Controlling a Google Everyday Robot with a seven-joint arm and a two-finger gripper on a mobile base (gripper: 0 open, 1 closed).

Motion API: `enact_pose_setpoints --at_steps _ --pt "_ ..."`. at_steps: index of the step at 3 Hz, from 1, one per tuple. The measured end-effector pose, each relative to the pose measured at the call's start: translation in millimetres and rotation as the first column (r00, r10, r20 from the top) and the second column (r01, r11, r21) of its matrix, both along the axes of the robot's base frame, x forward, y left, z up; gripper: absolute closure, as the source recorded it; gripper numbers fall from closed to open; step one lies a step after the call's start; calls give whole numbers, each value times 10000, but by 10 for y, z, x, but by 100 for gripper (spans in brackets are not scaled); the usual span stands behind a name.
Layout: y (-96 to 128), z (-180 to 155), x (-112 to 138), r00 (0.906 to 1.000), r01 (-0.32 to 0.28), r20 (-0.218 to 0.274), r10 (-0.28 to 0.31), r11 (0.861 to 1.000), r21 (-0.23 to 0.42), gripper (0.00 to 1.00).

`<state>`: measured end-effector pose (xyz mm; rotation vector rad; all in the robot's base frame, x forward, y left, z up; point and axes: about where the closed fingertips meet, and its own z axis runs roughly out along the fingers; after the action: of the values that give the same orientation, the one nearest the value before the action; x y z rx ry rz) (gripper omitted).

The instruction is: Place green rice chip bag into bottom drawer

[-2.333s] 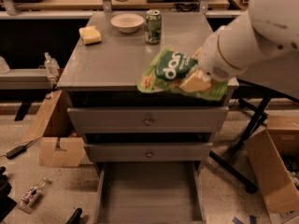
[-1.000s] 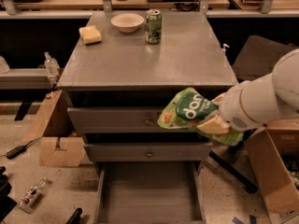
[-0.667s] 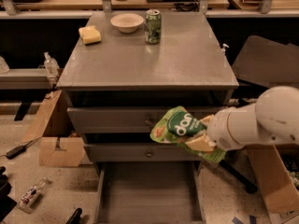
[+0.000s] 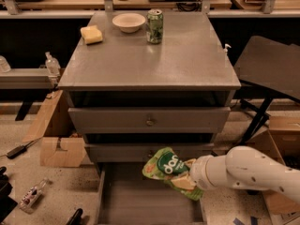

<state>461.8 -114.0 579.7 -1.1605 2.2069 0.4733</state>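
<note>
The green rice chip bag (image 4: 169, 168) is a light-green crinkly bag with a dark green oval and white letters. It hangs in the air just above the open bottom drawer (image 4: 140, 201), in front of the middle drawer's face. My gripper (image 4: 188, 177) reaches in from the right on a white arm and is shut on the bag's right end. The bottom drawer is pulled out, a wide grey tray with a flat floor.
On the cabinet top (image 4: 150, 60) stand a green drink can (image 4: 154, 26), a white bowl (image 4: 128, 22) and a yellow sponge (image 4: 91, 34). The two upper drawers (image 4: 149, 121) are closed. Cardboard boxes (image 4: 58, 149) lie left and right on the floor. A dark table (image 4: 269, 74) stands at the right.
My arm has carried the bag down from the cabinet top's front edge, past the upper drawer fronts, to just above the open bottom drawer, and slightly left.
</note>
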Motion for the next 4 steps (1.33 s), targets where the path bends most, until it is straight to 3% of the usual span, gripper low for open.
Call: enact_pose_setpoints --at_steps 1,2,3,4 --pt "-41 -702 -33 9994 -210 -274 218 9994 288 100" --pt "-96 -1122 171 9935 -323 -1063 398 9969 717 100" --pt "-81 -1090 157 9945 -322 -976 388 9971 692 100" --pt "-323 -1393 245 9943 -203 -1022 294 9959 887 100"
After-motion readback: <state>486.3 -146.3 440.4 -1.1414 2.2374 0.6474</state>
